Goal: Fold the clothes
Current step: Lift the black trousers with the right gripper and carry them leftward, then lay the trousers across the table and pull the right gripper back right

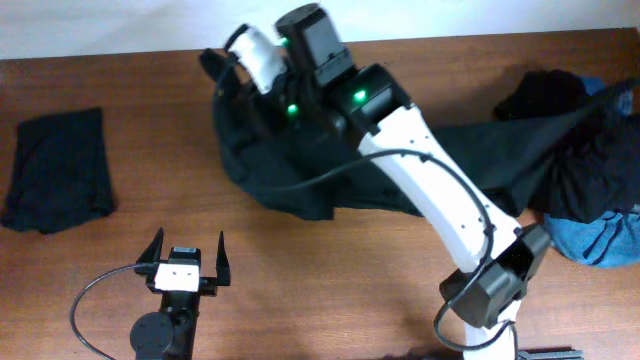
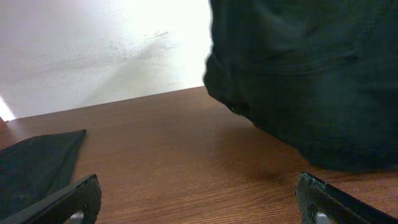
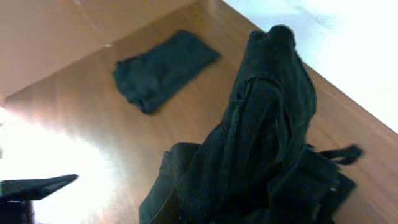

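A large black garment point(image 1: 290, 175) hangs from my right gripper over the table's middle back, and one long part of it stretches right toward a pile of dark clothes point(image 1: 575, 130). My right gripper point(image 1: 232, 80) is over its far left corner, shut on a bunch of the cloth. In the right wrist view that black garment point(image 3: 261, 143) rises in a peak and hides the jaws. A folded black piece point(image 1: 58, 172) lies at the far left. My left gripper point(image 1: 185, 262) stands open near the front edge, empty, with bare wood between its fingers point(image 2: 78, 198).
A blue piece point(image 1: 600, 242) pokes out under the pile at the right edge. The right arm point(image 1: 440, 200) crosses the table from front right to the back. The folded black piece point(image 2: 34, 168) also lies left of my left gripper. A pale wall stands behind the table.
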Controlling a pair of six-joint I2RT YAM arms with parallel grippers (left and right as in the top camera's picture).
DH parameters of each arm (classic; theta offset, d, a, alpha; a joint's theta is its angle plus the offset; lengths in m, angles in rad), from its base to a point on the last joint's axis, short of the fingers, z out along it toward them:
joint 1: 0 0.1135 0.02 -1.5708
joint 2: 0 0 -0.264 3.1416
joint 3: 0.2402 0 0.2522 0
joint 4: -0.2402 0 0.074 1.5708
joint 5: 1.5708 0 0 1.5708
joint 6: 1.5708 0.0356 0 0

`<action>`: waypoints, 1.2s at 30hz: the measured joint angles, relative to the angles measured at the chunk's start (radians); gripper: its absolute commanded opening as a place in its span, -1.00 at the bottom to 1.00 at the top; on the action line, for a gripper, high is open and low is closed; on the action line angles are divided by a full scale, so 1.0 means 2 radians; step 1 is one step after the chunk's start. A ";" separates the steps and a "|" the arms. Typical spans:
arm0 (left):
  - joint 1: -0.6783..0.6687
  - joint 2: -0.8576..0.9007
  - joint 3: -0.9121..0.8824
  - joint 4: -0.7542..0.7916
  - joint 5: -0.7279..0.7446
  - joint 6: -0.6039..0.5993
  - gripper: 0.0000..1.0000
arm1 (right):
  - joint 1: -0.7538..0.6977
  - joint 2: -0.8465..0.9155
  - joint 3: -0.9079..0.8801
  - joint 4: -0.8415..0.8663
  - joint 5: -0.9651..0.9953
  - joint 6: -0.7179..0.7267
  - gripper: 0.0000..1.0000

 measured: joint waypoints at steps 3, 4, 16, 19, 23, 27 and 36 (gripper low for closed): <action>0.000 0.000 0.000 0.000 0.000 0.000 0.98 | 0.023 0.000 0.000 0.003 0.007 -0.002 -0.92; 0.000 0.000 0.000 0.000 0.000 0.000 0.98 | 0.028 0.000 0.000 0.004 0.012 -0.002 -0.92; 0.000 0.000 0.000 0.000 0.000 0.000 0.98 | 0.042 0.004 0.001 0.012 0.047 -0.003 0.97; 0.000 0.000 0.000 0.000 0.000 0.000 0.99 | 0.042 0.004 0.001 0.014 0.047 -0.002 0.97; 0.000 0.000 0.000 0.000 0.000 0.000 0.98 | 0.038 0.004 0.001 0.008 0.046 -0.002 0.97; 0.000 0.000 0.000 0.000 0.000 0.000 0.98 | 0.020 -0.006 0.001 -0.031 0.047 0.005 0.97; 0.000 0.000 0.000 0.000 0.000 0.000 0.99 | -0.121 -0.085 0.003 -0.212 0.109 0.041 0.97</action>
